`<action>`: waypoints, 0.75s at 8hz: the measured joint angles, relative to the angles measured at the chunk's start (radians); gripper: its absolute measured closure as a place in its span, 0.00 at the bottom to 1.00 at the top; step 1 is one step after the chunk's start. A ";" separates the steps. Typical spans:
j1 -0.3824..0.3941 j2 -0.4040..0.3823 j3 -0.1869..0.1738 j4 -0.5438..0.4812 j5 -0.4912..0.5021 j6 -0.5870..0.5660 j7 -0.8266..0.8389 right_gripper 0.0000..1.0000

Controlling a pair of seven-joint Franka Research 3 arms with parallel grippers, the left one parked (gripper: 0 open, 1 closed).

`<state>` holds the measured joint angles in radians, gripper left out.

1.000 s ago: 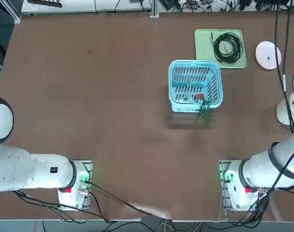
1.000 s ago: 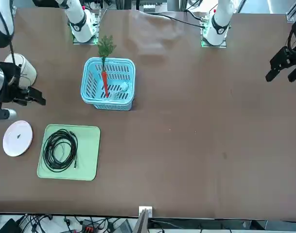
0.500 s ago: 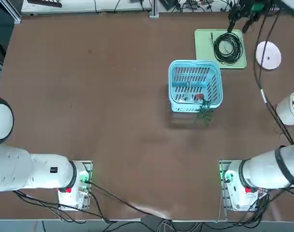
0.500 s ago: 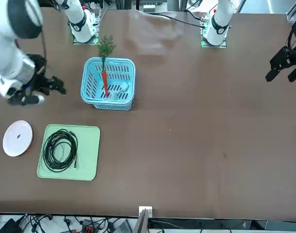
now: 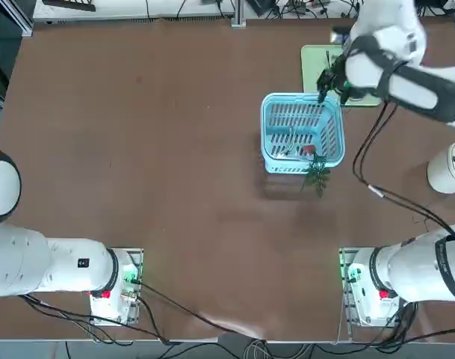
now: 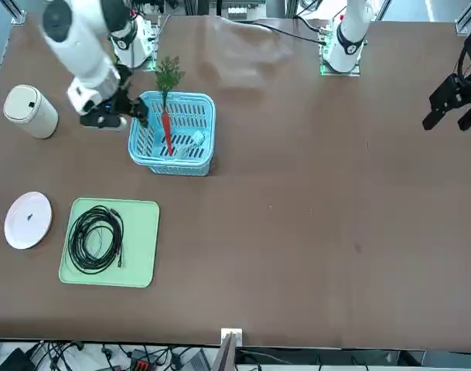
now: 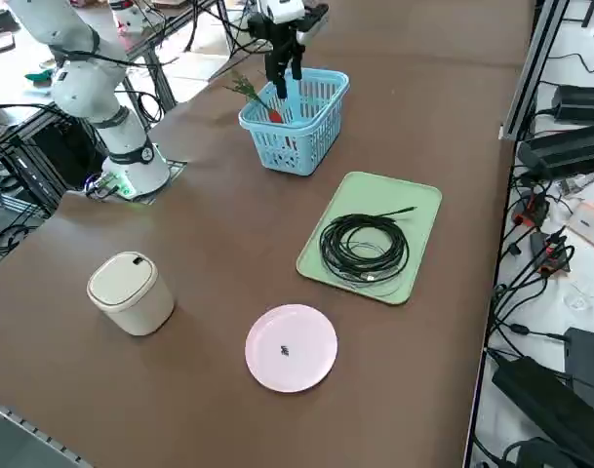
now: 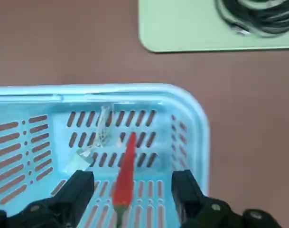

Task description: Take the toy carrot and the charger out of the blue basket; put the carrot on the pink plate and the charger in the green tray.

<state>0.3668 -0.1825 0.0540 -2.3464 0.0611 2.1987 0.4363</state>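
Swung in from beyond the blue basket, my right end effector now hovers over it, spread and empty; the toy carrot and the charger remain inside, neither delivered.

Right arm's gripper now over the blue basket's near-right part — earlier beyond it, out past the green tray. Top view: forearm now covers the pink plate and part of the tray; white canister fully uncovered.
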 joint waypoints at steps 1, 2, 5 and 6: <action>0.033 0.022 0.001 -0.086 0.000 0.134 0.016 0.00; 0.045 0.044 0.001 -0.148 0.000 0.216 0.028 0.00; 0.098 0.075 0.001 -0.200 0.000 0.247 0.112 0.00; 0.113 0.086 0.001 -0.204 0.000 0.253 0.124 0.00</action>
<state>0.4797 -0.0969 0.0554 -2.5502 0.0609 2.4519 0.5608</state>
